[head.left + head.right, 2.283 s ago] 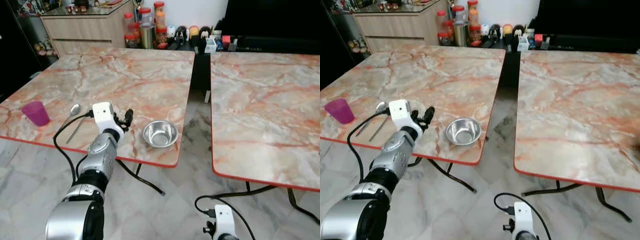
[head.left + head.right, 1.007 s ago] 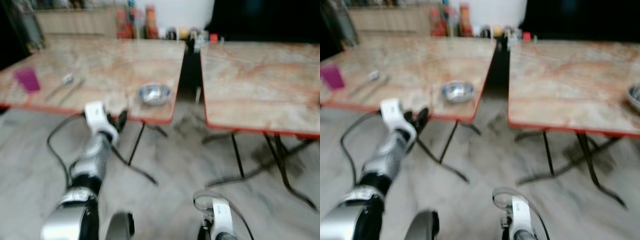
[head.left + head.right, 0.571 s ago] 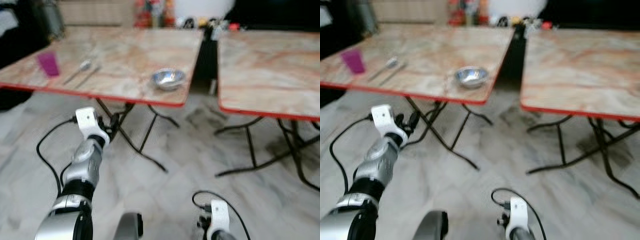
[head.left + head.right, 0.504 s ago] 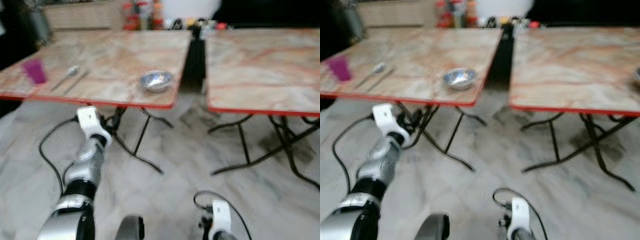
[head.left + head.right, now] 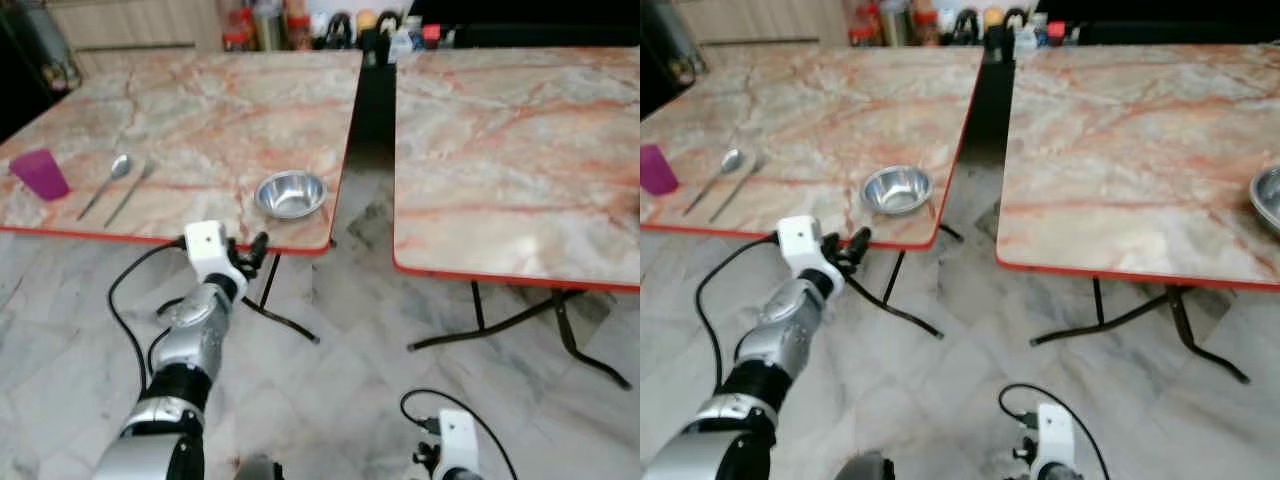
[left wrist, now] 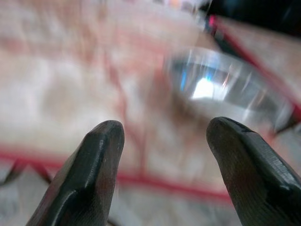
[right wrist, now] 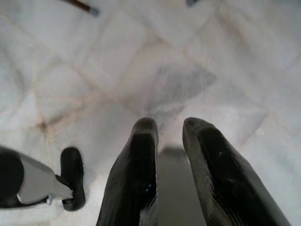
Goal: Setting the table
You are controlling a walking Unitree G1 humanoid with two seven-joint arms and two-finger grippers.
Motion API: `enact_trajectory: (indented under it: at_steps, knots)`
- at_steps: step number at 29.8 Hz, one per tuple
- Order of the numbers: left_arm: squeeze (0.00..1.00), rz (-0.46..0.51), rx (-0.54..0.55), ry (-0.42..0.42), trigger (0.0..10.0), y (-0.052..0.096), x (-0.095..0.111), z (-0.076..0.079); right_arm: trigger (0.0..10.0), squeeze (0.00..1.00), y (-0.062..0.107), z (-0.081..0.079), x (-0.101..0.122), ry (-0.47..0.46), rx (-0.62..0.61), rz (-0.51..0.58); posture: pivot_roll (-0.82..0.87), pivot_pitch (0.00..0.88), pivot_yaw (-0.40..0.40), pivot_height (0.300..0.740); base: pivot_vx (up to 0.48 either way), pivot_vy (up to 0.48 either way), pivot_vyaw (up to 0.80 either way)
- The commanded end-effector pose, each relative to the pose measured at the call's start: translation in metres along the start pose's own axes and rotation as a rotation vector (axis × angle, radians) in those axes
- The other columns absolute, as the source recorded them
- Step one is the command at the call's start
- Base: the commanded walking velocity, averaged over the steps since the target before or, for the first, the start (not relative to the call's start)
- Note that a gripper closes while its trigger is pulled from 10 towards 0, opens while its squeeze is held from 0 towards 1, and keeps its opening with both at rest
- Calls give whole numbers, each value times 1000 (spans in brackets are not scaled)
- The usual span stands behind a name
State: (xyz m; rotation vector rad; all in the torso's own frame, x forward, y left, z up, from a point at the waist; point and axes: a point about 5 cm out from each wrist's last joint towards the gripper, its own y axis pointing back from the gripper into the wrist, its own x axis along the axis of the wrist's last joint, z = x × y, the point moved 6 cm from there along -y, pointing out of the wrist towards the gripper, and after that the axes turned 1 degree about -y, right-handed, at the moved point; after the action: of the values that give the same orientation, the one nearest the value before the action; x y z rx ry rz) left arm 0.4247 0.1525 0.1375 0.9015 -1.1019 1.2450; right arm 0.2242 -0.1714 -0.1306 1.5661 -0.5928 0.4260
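Observation:
A steel bowl (image 5: 291, 193) sits near the front right corner of the left marble table (image 5: 200, 110). Further left on that table lie a spoon (image 5: 108, 183), a thin utensil (image 5: 128, 193) beside it, and a purple cup (image 5: 40, 174). My left gripper (image 5: 255, 248) is open and empty, held at the table's red front edge just short of the bowl. The left wrist view shows the bowl (image 6: 221, 82) blurred beyond the fingers (image 6: 101, 155). My right gripper (image 7: 167, 129) hangs low over the floor, fingers close together and holding nothing.
A second marble table (image 5: 520, 130) stands to the right across a narrow gap, with another steel bowl (image 5: 1270, 197) at its far right edge. Jars and bottles (image 5: 260, 18) line the back. Black folding legs (image 5: 290, 322) spread under both tables on the marble floor.
The camera has come closer to the tables and steadied. My left gripper has come down to the table's front edge near the bowl.

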Motion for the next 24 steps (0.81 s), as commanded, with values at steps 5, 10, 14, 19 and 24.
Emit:
enact_trajectory:
  at_steps: [5, 10, 14, 19, 24]
  knots:
    - [0, -16, 26, -12, 10000, 12, -9, -11, 10000, 0, -2, -12, 6, 3, 22, 15, 42, 0, 35, 722, 0, 0, 0]
    - [0, -4, 39, -6, 10000, 14, -5, -15, 10000, 0, -2, -11, 5, 9, 21, 13, 51, 0, 30, 722, 0, 0, 0]
    - [0, 14, 32, -6, 10000, 12, 2, -13, 10000, 0, -2, -12, 7, 12, 21, 25, 51, 0, 31, 722, 0, 0, 0]
    - [0, 23, 11, -8, 10000, 9, 6, -5, 10000, 0, -2, -11, 8, 23, 16, 30, 40, 0, 39, 740, 0, 0, 0]
    - [0, 23, 0, -8, 10000, 7, 7, -1, 10000, 0, -1, -9, 7, 11, 13, 30, 37, 0, 39, 740, 0, 0, 0]
